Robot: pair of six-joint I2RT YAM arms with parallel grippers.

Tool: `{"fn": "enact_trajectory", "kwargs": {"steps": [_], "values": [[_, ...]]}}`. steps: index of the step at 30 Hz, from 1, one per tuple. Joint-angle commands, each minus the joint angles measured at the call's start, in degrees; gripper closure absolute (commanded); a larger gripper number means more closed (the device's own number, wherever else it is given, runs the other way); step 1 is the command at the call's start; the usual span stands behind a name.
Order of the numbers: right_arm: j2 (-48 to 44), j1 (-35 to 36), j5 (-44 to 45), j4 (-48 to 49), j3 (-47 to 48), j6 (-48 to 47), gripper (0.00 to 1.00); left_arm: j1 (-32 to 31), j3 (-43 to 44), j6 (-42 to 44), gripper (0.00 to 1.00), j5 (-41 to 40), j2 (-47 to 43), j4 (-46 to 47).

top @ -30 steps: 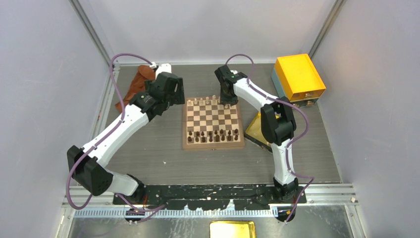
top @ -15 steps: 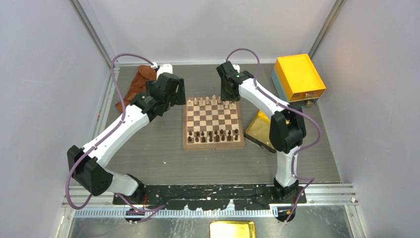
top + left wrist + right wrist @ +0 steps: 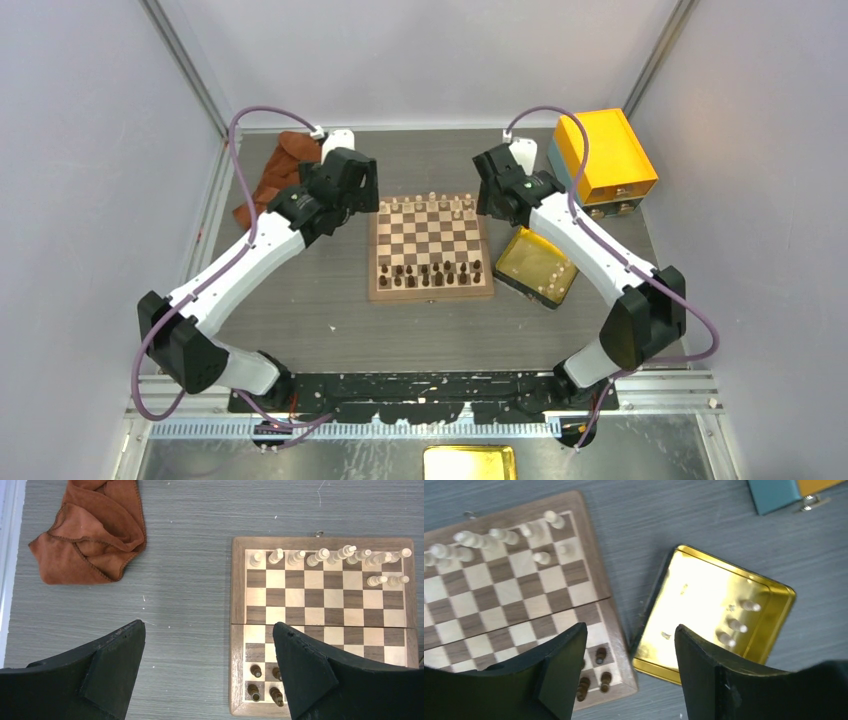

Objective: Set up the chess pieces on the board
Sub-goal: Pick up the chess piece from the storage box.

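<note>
The board (image 3: 431,240) lies mid-worktop (image 3: 330,310). The cream chess pieces (image 3: 320,556) are lined along its far edge, with two more in the next row at the right. Dark chessmen (image 3: 430,272) stand in the near rows. Just right of the board a golden tray (image 3: 704,595) sits at an angle, with about six more cream pieces lying inside. An orange-yellow box (image 3: 603,155) stands beyond it, and a crumpled brown cloth (image 3: 275,175) lies far left. The left end effector (image 3: 208,626) hovers by the board's left edge, jaws wide and empty. The right end effector (image 3: 630,628) hangs between board and tray, likewise spread and empty. The grey wood-grain worktop is enclosed by pale walls (image 3: 100,150).
</note>
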Motion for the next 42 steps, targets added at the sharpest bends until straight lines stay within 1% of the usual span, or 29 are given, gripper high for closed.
{"fn": "enact_trajectory", "kwargs": {"steps": [1,4,5,6,7,13,18,21,25,29,35,38,42], "values": [[-4.1,-1.7,5.9,-0.3,-4.2,5.2,0.29,-0.9,3.0,-0.9,0.06,-2.3,1.0,0.7],[-5.1,-4.0,5.1,-0.7,-7.0,7.3,0.28,-1.2,3.5,-0.9,0.15,-2.1,1.9,0.8],[-5.5,-4.9,4.9,-0.5,-7.8,7.8,0.27,-1.3,3.8,-0.9,0.17,-2.1,2.2,0.6],[-6.0,-5.7,4.6,-0.1,-8.9,8.2,0.21,-1.3,4.1,-0.9,0.17,-2.2,2.5,0.4],[-6.3,-6.6,4.2,0.3,-9.8,8.4,0.2,-1.3,4.5,-1.0,0.17,-2.3,2.8,0.2],[-6.8,-10.6,3.0,0.1,-12.9,9.4,0.21,-1.3,4.2,-1.3,0.16,-2.4,3.4,0.7],[-7.8,-13.8,1.2,0.6,-16.8,12.0,0.27,-1.5,4.8,-0.7,0.16,-1.0,4.6,1.3],[-8.7,-16.3,0.1,1.1,-19.0,14.1,0.32,-1.5,5.1,-0.2,0.16,-0.6,5.1,1.6],[-9.7,-19.4,-1.2,1.9,-21.8,17.5,0.42,-1.5,4.9,0.0,0.16,-0.6,5.3,1.9],[-11.2,-21.1,-0.6,2.5,-24.1,20.1,0.47,-1.5,4.6,0.5,0.17,-0.5,5.2,2.0],[-10.5,-22.2,-1.6,2.9,-25.5,21.8,0.5,-1.5,4.3,1.1,0.17,-0.8,5.0,2.1],[-10.1,-23.1,-2.5,3.8,-26.7,22.9,0.53,-1.5,4.2,1.2,0.18,-0.8,4.9,2.2],[-9.5,-24.2,-2.9,5.3,-27.5,23.2,0.54,-1.5,3.7,1.2,0.18,-0.9,4.7,2.3]]}}
